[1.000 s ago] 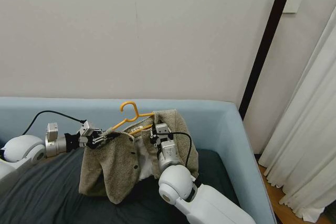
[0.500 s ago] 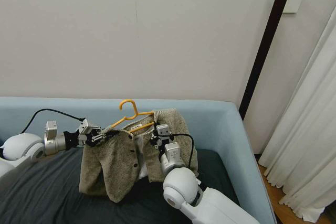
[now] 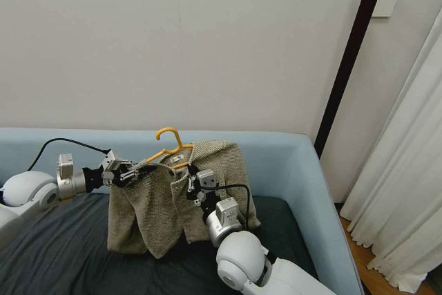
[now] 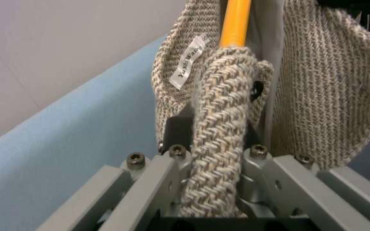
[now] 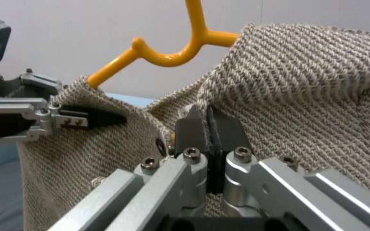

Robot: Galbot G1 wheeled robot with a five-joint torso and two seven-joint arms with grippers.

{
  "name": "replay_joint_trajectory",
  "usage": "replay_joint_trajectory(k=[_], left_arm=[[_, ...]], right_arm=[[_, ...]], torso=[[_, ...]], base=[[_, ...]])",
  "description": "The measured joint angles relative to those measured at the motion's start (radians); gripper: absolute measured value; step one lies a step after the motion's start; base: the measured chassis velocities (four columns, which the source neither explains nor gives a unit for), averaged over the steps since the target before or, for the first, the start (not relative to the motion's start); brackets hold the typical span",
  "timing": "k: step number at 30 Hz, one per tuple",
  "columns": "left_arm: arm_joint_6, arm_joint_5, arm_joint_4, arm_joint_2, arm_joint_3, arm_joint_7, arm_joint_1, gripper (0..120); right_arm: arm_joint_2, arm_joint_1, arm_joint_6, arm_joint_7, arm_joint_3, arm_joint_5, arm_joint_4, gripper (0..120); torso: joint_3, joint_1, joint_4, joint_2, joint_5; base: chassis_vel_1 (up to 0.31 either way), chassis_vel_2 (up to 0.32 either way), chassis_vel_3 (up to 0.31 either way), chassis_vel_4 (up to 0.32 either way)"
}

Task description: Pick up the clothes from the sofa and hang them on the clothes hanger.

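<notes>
Garment: beige knitted cardigan (image 3: pixel 155 215), draped on yellow plastic hanger (image 3: pixel 173 150), held up in front of the backrest of the light blue sofa (image 3: pixel 290 153), hem low over its dark grey seat cushion (image 3: pixel 55 253). White sewn-in label (image 4: pixel 186 62) at the neck, beside the hanger's arm.
Grip one: left gripper (image 3: pixel 128 173), reaching in from the left at the shoulder end; fingers (image 4: pixel 165 168) gripping the knit shoulder with the hanger's arm inside it.
Grip two: right gripper (image 3: pixel 191 183), at the cardigan's open front near a button; fingers (image 5: pixel 190 132) pressed together, knit between them not discernible.
</notes>
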Motion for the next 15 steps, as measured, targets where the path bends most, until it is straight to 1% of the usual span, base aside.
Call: replay_joint_trajectory(k=[4, 8, 15], left_arm=[[0.000, 0.000, 0.004, 0.000, -0.002, 0.000, -0.001, 7], [-0.005, -0.002, 0.009, 0.002, -0.011, 0.003, -0.002, 7], [-0.007, -0.006, 0.012, 0.001, -0.013, 0.004, -0.012, 7]], right_arm=[[-0.017, -0.008, 0.003, -0.008, 0.007, -0.013, -0.003, 0], [-0.055, -0.020, 0.006, -0.025, 0.019, -0.023, 0.004, 0], [-0.072, -0.033, 0.011, -0.032, 0.032, -0.054, -0.001, 0]], torso=[[0.000, 0.000, 0.0001, 0.000, 0.0000], [0.000, 0.000, 0.0000, 0.000, 0.0000], [0.000, 0.000, 0.0000, 0.000, 0.0000]], base=[[0.000, 0.000, 0.000, 0.000], [0.000, 0.000, 0.000, 0.000], [0.000, 0.000, 0.000, 0.000]])
